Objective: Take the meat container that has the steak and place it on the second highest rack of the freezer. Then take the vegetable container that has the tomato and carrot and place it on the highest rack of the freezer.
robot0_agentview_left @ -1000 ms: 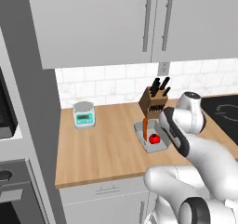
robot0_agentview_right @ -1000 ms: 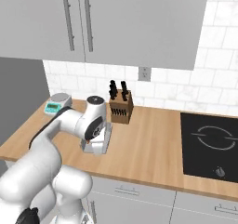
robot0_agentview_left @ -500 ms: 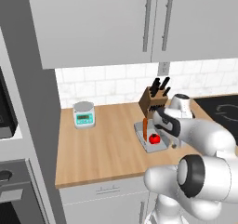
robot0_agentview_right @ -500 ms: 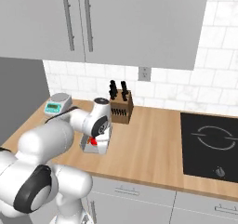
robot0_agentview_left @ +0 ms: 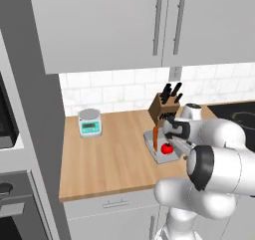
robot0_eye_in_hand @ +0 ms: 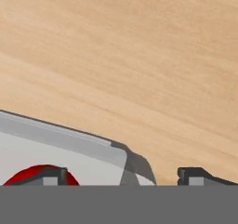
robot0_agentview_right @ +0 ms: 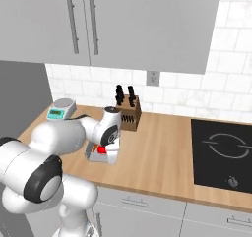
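Hovering low over the wooden table [robot0_agentview_left: 109,154], the end effector [robot0_eye_in_hand: 123,175] straddles one corner wall of the vegetable container [robot0_agentview_left: 160,149], with one fingertip inside the tray near the tomato [robot0_agentview_left: 167,148] and the other outside, over bare wood. The jaws stand wide apart and hold nothing yet; this placing looks chosen so that closing would pinch the thin rim (a judgement only).

The container sits on the table in front of the knife block [robot0_agentview_left: 163,108] and well apart from the kitchen scale [robot0_agentview_left: 90,122]. It is a shallow grey tray. Its long axis seems to run from the wall side toward the table's front edge in the left base view. The carrot [robot0_agentview_left: 156,137] lies along the tray's left side, following that same axis, but which end is the thin one cannot be told. The tomato rests beside it, toward the front.
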